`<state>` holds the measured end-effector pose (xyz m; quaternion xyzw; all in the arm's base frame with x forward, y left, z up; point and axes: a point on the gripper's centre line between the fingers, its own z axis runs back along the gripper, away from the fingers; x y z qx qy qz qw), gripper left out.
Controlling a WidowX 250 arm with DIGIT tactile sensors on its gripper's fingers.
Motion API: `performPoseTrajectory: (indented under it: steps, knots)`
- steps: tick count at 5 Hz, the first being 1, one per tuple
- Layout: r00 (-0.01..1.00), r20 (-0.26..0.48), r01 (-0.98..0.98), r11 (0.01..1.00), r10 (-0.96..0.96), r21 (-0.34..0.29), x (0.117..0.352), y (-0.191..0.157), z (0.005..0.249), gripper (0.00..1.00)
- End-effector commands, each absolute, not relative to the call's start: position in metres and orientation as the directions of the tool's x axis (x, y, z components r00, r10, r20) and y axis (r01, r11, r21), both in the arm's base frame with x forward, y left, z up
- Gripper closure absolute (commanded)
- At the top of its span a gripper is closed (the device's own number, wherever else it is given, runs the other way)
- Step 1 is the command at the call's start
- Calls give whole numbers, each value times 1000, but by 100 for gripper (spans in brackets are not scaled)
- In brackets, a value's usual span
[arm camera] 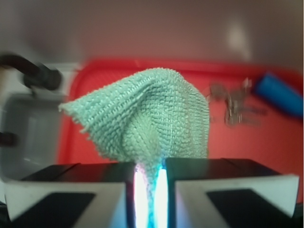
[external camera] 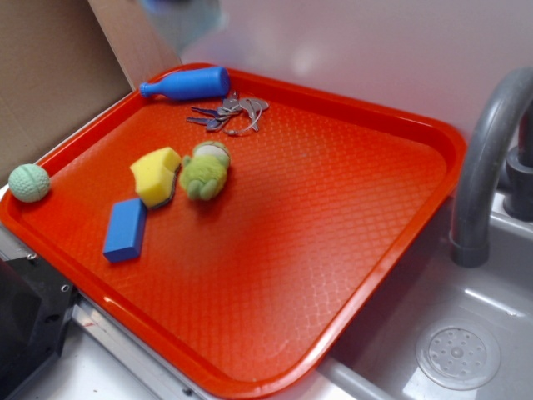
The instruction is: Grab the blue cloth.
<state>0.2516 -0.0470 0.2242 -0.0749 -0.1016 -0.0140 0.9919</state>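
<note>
Cloth (arm camera: 147, 118) hangs pinched between the jaws in the wrist view, its pale nubby weave bunched to a narrow neck where the two dark fingers (arm camera: 95, 178) press together on it, then fanning out wide into a lumpy tent shape. The gripper (arm camera: 149, 183) holds it clear above the red tray (arm camera: 285, 156), with nothing of the fabric touching the tray's surface as far as I can see. In the exterior view the cloth shows only as a pale blur (external camera: 187, 18) at the top edge, above the tray's far left corner. On the tray (external camera: 333, 217) below, a blue bottle-shaped toy (external camera: 187, 84) lies on its side along the far rim, with a bunch of keys (external camera: 226, 113) just beside it. Nearer the middle-left, a yellow sponge (external camera: 156, 175) sits touching a fuzzy green toy (external camera: 204, 171), and a blue block (external camera: 126, 229) lies just in front of the sponge. A pale green ball (external camera: 29, 182) rests against the tray's left rim. To the right stands a grey tap (external camera: 487, 158) over a sink (external camera: 458, 354) with a round drain.
</note>
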Motion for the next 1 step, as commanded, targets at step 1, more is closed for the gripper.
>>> performPoseTrajectory:
  steps: [1]
  knots:
    - [979, 200, 73, 990, -48, -119, 254, -65, 237, 100]
